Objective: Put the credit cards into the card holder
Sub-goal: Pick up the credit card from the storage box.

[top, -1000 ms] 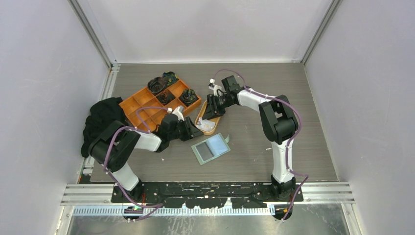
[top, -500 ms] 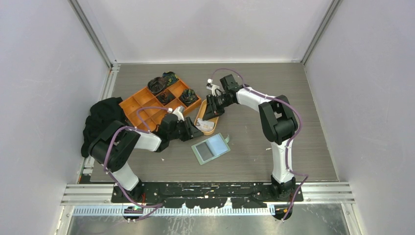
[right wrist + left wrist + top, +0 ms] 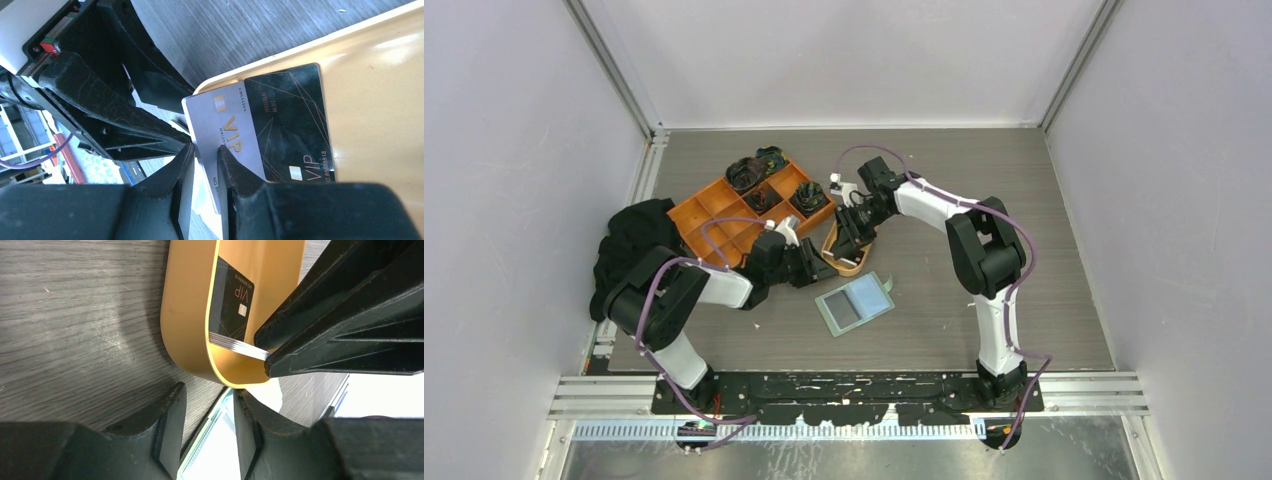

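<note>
From above, the oval orange dish (image 3: pixel 853 270) lies on the table with the orange compartment tray (image 3: pixel 724 215) just beyond its left side and a dark cloth (image 3: pixel 629 245) further left. The card holder (image 3: pixel 856 303) lies open and flat just nearer than the dish, apart from it. The right gripper (image 3: pixel 846 235) reaches down into the dish from its far side, and the left gripper (image 3: pixel 822 268) sits low at the dish's near left end. In the left wrist view the left gripper (image 3: pixel 207 405) has its jaws apart with nothing between them, its tips just off the rounded near end of the dish (image 3: pixel 187 315). The card holder (image 3: pixel 220 455) shows pale through the gap. A black credit card (image 3: pixel 231 300) lies inside the dish, and the right gripper (image 3: pixel 265 347) has its jaws part open around the striped edge of a silver credit card (image 3: pixel 235 345) over the dish floor. In the right wrist view the right gripper (image 3: pixel 205 155) is still part open at the near edge of the silver credit card (image 3: pixel 225 125). That card juts over the dish rim (image 3: pixel 375 100) and overlaps the black credit card (image 3: pixel 290 125), which lies flat in the dish.
</note>
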Robot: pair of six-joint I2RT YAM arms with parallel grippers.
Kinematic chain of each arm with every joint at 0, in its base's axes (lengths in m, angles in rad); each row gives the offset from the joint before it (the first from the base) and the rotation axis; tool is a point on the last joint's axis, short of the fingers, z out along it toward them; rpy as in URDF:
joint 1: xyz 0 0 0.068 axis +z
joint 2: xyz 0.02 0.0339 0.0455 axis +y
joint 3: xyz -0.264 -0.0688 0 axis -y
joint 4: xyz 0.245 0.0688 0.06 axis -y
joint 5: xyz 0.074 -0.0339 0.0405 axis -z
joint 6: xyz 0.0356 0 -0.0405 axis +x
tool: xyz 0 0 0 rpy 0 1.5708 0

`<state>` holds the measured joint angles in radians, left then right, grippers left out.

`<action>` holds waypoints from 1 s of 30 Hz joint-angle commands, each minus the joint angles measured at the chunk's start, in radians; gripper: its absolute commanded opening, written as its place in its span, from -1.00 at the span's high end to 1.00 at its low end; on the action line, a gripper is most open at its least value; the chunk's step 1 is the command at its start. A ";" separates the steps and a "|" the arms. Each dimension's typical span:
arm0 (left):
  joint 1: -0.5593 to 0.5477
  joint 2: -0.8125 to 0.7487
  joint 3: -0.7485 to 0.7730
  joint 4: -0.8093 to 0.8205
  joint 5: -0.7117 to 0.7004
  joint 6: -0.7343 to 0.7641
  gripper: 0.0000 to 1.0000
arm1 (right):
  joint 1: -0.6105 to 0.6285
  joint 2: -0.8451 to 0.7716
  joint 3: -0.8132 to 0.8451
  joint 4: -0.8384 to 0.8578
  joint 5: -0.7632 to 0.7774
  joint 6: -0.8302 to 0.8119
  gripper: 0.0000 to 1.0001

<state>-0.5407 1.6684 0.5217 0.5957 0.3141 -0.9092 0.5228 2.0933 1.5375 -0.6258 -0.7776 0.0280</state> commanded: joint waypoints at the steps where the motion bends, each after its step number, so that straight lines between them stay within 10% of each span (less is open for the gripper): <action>1: 0.014 -0.016 0.022 -0.027 -0.037 0.020 0.17 | 0.023 -0.018 0.019 -0.067 0.110 -0.059 0.43; 30: 0.039 -0.047 0.027 -0.043 -0.003 0.033 0.07 | -0.057 -0.027 -0.018 0.016 0.164 0.033 0.73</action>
<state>-0.5159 1.6520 0.5289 0.5591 0.3317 -0.9039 0.4843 2.0575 1.5414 -0.6083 -0.6418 0.0540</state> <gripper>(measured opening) 0.457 0.161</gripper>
